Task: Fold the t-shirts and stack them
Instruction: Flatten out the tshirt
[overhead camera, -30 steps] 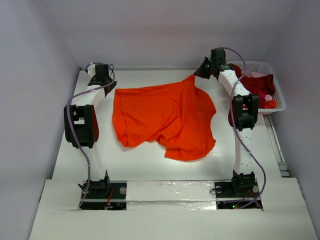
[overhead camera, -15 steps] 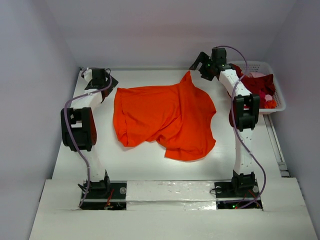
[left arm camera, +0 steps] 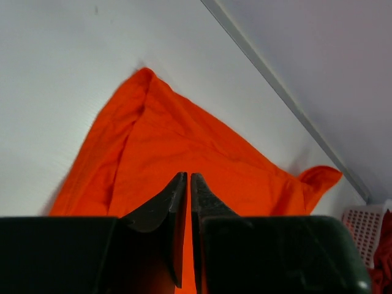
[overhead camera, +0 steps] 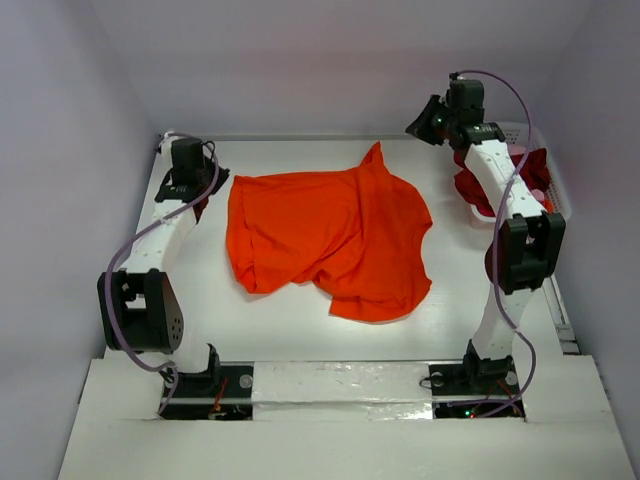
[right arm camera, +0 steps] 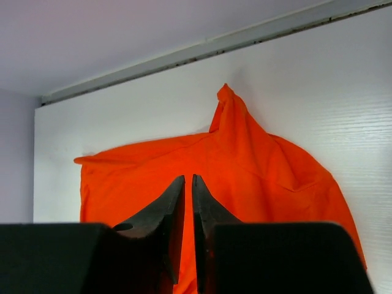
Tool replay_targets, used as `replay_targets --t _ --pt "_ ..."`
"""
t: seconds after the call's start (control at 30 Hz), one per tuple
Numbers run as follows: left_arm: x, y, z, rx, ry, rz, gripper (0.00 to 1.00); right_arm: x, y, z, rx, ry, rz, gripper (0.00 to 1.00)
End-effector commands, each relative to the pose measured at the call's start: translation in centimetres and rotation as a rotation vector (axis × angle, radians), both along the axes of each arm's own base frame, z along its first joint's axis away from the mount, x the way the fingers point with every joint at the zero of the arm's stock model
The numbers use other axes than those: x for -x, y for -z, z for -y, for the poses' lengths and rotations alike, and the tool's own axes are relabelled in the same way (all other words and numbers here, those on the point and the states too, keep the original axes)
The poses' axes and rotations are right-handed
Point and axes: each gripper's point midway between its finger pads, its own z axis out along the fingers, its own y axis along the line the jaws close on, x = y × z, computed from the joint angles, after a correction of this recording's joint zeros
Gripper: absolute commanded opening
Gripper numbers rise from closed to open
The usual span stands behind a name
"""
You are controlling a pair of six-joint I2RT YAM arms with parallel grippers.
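Top external: orange shirt (overhead camera: 330, 235) lies rumpled. Left gripper (left arm camera: 185, 180) and right gripper (right arm camera: 184, 184) flank it, fingers narrow and empty. Folding now likely traps wrinkles.

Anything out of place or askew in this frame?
The orange t-shirt lies rumpled, not flat: one corner is pulled into a point toward the far edge, and its near hem is bunched. A dark red shirt hangs over the rim of the basket at the right.
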Motion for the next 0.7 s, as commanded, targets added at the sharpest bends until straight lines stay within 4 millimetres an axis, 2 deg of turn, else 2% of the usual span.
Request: replay_targets --t 0.0,0.03,0.07,0.1,0.17,0.23,0.27,0.33,0.37,0.53,0.67 --pt "0.1 2.7 1.6 0.032 0.08 -0.095 0.06 1.0 2.9 -0.7 0.019 -0.062 -0.078 0.15" --pt "-0.5 2.6 2.1 0.051 0.106 -0.094 0.07 1.2 3.2 -0.7 0.021 -0.07 -0.085 0.15" --pt "-0.8 4.1 2.7 0.06 0.118 -0.125 0.08 1.4 3.6 -0.8 0.02 -0.076 -0.096 0.14" --pt "-1.3 4.3 2.9 0.073 0.119 -0.121 0.11 1.5 3.5 -0.8 0.02 -0.076 -0.093 0.14" --pt "-2.0 5.7 3.5 0.094 0.141 -0.144 0.23 1.5 3.0 -0.8 0.021 -0.081 -0.079 0.15" --pt "-2.9 5.8 3.5 0.091 0.145 -0.149 0.35 1.4 2.7 -0.9 0.024 -0.087 -0.074 0.15" --pt "-3.1 7.0 3.4 0.087 0.142 -0.174 0.36 1.4 2.4 -0.9 0.022 -0.09 -0.07 0.15" --pt "-3.8 7.2 3.4 0.078 0.143 -0.174 0.41 1.0 1.8 -1.2 0.01 -0.096 -0.057 0.15" --pt "-4.0 7.9 3.5 0.082 0.145 -0.187 0.41 1.0 1.6 -1.3 0.002 -0.1 -0.054 0.15" --pt "-4.9 8.4 3.6 0.093 0.143 -0.17 0.39 0.6 1.4 -1.7 -0.013 -0.113 -0.048 0.15" --pt "-5.6 9.7 2.4 0.028 0.109 -0.185 0.35 0.8 1.4 -1.8 -0.014 -0.121 -0.044 0.15"
